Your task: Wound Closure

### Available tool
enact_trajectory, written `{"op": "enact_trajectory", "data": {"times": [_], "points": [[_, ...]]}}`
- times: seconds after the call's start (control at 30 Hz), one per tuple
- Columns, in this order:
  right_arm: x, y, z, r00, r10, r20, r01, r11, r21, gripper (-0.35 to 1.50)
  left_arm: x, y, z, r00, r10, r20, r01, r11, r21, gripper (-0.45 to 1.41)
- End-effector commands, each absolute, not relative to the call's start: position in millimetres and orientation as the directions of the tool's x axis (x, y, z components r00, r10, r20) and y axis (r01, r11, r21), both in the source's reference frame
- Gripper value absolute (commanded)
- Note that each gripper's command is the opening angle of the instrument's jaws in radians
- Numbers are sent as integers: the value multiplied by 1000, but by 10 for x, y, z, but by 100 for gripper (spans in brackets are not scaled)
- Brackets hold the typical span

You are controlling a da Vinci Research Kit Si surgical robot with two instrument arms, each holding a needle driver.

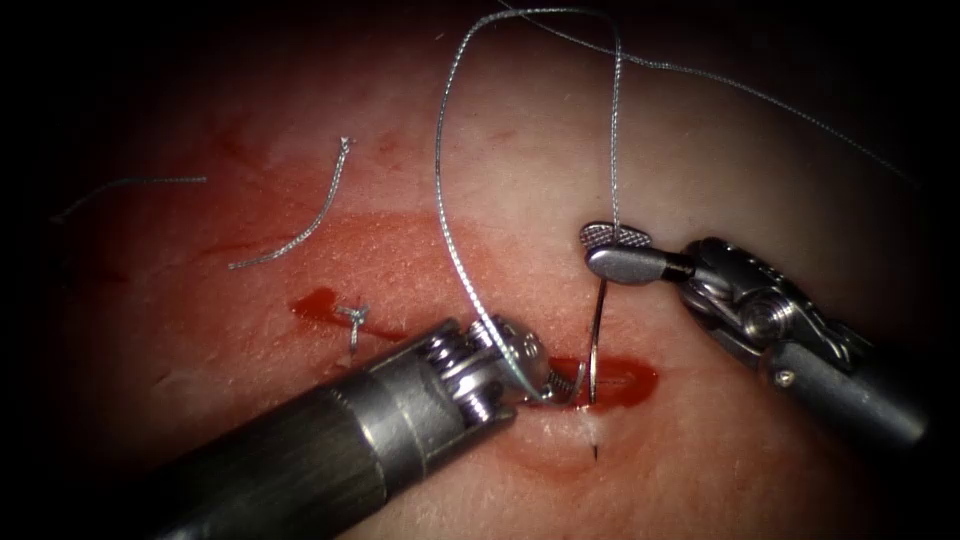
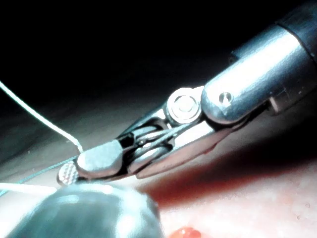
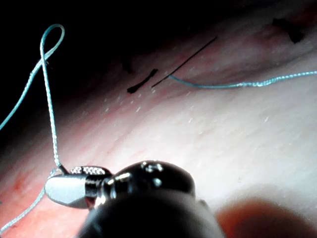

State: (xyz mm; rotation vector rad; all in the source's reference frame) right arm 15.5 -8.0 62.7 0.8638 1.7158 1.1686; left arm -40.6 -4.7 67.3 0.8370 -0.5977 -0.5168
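While my right tool (image 1: 615, 250) clamps the needle (image 1: 597, 340) tail, steadying it through the cut (image 1: 610, 380) | left tool (image 1: 535, 385) jaws: can't tell.

The endoscope looks down at the cut (image 1: 600, 380) from above and in front. Each wrist view looks along its shaft, very close, and both show the right claw (image 2: 74, 171).
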Motion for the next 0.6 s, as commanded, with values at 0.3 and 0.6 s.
{"op": "enact_trajectory", "data": {"times": [0.3,0.6], "points": [[163,-60,628,-339,783,-521,65,572,818,-35,-399,-41,666,722,-628,292,186,582,792,-15],[155,-66,629,-383,842,-381,36,425,904,-35,-369,-3,624,705,-597,382,167,663,729,76]]}}
